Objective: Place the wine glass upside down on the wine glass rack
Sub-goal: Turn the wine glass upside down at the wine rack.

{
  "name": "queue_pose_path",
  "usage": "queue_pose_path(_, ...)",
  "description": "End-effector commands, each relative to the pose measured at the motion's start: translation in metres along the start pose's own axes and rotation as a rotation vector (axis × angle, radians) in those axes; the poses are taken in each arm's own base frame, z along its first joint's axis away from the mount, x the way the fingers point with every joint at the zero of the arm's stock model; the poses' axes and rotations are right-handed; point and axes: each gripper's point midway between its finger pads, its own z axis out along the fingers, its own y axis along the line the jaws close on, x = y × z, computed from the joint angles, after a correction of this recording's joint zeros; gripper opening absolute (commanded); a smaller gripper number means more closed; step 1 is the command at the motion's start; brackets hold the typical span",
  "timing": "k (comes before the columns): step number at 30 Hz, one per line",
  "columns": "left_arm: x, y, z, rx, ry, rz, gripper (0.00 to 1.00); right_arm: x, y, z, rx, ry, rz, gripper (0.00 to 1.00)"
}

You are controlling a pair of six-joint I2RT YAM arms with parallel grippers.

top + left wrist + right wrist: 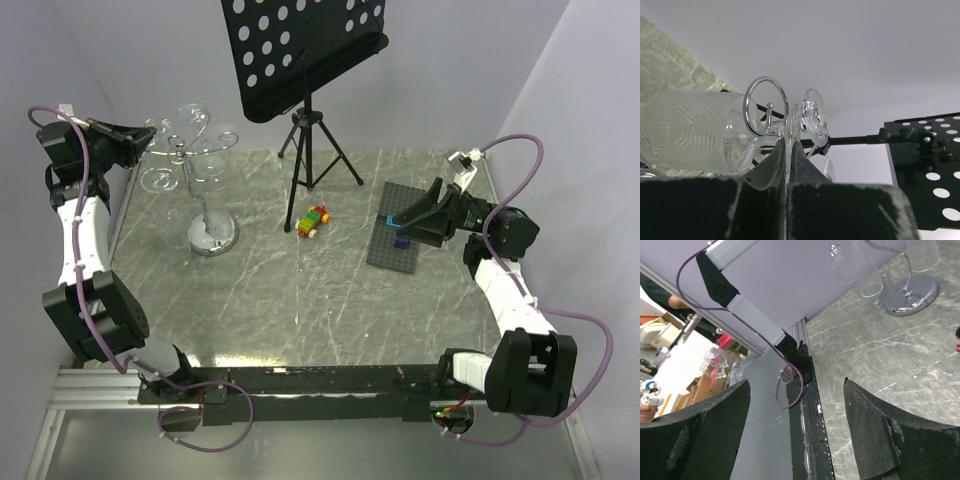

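The wine glass (690,132) is clear with a cut pattern. It lies nearly sideways in the left wrist view, bowl to the left and foot (815,117) to the right. My left gripper (789,141) is shut on the edge of its thin foot. A chrome curled hook (765,106) of the wine glass rack crosses right in front of the bowl. From above, the left gripper (138,148) holds the glass (158,178) against the left side of the wine glass rack (205,200), up among its hook arms. My right gripper (408,225) is open and empty, far to the right.
A black perforated music stand (305,50) on a tripod (318,150) stands behind the middle of the table. A small coloured brick car (314,222) lies mid-table. A grey baseplate (395,255) with a purple brick (401,242) lies under my right gripper. The rack's round base (912,295) shows in the right wrist view.
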Motion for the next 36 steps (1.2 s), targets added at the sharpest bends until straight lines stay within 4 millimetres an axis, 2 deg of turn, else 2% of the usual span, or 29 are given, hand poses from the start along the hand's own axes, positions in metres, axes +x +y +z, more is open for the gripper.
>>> queue_pose_path(1,0.01,0.033,0.003,-0.142,0.015,-0.015,0.01,0.04,-0.001,-0.017,-0.002,0.265,-0.378,0.81)
queue_pose_path(5,0.009,0.035,0.004,-0.163,-0.024,-0.028,0.01,0.036,-0.003,-0.017,-0.003,0.266,-0.387,0.81)
queue_pose_path(13,0.011,0.031,0.022,-0.186,-0.004,-0.09,0.01,0.023,-0.006,-0.015,-0.004,0.266,-0.43,0.81)
queue_pose_path(19,0.006,0.031,0.019,-0.213,-0.041,-0.134,0.01,0.019,-0.012,-0.015,-0.008,0.26,-0.437,0.81)
queue_pose_path(23,-0.004,0.025,0.022,-0.22,-0.047,-0.088,0.01,0.018,-0.015,-0.014,-0.01,0.257,-0.439,0.81)
queue_pose_path(27,-0.005,0.022,0.025,-0.241,0.003,-0.021,0.01,0.018,-0.018,-0.014,-0.012,0.256,-0.437,0.81)
queue_pose_path(32,0.002,0.017,0.026,-0.227,0.084,0.018,0.01,0.018,-0.022,-0.014,-0.013,0.253,-0.428,0.81)
queue_pose_path(36,0.006,0.013,0.017,-0.224,0.083,0.034,0.01,0.018,-0.025,-0.014,-0.014,0.251,-0.42,0.81)
